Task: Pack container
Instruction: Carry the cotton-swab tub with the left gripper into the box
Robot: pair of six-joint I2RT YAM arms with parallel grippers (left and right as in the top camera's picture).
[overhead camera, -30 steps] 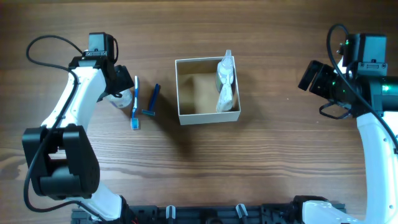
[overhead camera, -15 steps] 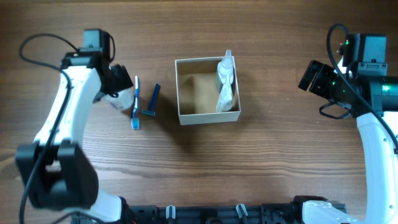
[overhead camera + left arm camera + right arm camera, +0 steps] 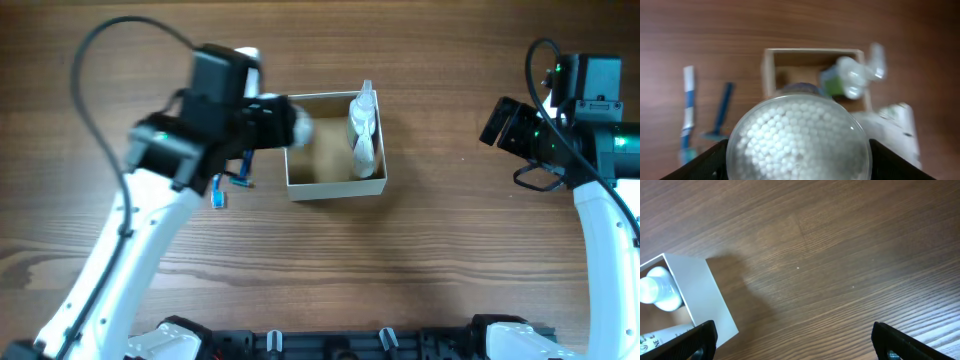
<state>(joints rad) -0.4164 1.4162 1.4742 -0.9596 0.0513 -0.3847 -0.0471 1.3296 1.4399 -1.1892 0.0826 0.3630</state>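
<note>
The container point(image 3: 336, 188), a square white-walled cardboard box with a tan inside, stands at the table's middle. A white spray bottle point(image 3: 364, 108) and a tube point(image 3: 362, 152) lie along its right side. My left gripper point(image 3: 288, 127) is shut on a round clear jar of cotton swabs point(image 3: 302, 128) and holds it above the container's left wall. In the left wrist view the jar point(image 3: 799, 135) fills the foreground, with the container point(image 3: 810, 50) beyond it. My right gripper point(image 3: 500, 122) is open and empty, well to the right of the container point(image 3: 705, 290).
A blue-and-white toothbrush point(image 3: 687, 112) and a blue razor point(image 3: 721, 112) lie on the wood left of the container, partly hidden by my left arm in the overhead view. The green-bodied bottle point(image 3: 847, 80) and the tube point(image 3: 895, 130) show in the left wrist view.
My left arm has lifted the jar from just left of the toothbrush and swung right, past the toothbrush and razor, to the container's left wall. The right arm has not moved.
</note>
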